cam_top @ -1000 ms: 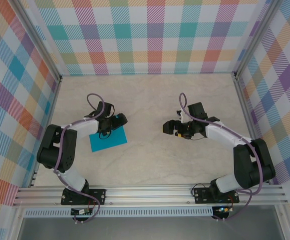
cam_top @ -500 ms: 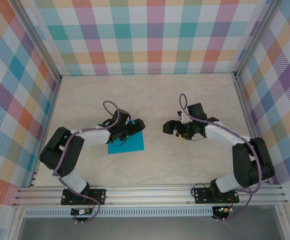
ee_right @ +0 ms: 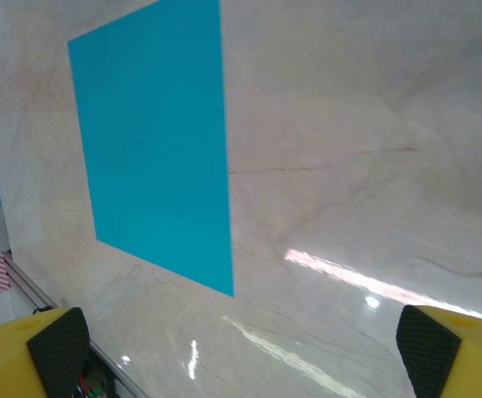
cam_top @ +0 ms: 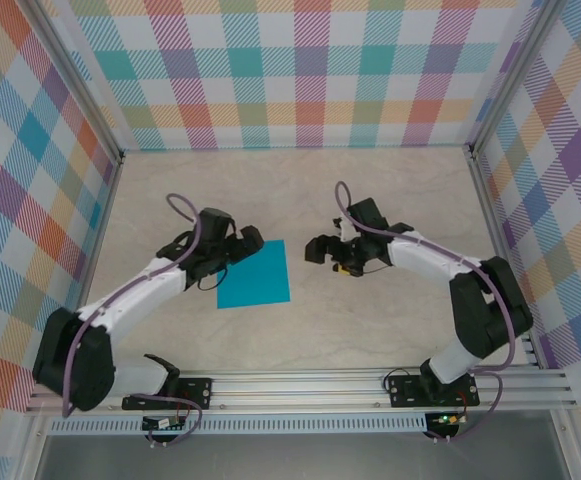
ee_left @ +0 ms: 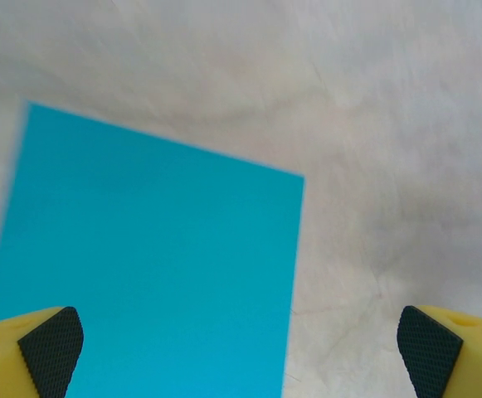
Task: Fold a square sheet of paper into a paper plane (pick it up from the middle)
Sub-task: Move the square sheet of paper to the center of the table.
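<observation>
The sheet (cam_top: 254,273) lies flat and unfolded on the table (cam_top: 370,330), with no crease yet made. The left gripper (cam_top: 240,244) is held wide open and empty above one corner of it, and the paper runs forward from beneath one fingertip (ee_left: 51,352). The right gripper (cam_top: 318,250) is likewise spread wide and empty, with the sheet ahead of it and untouched. The paper is judged thin, light and limp, easily slid or crumpled on the glossy surface. A gentle pinch at its middle is called for, which first requires it to be raised off the table.
</observation>
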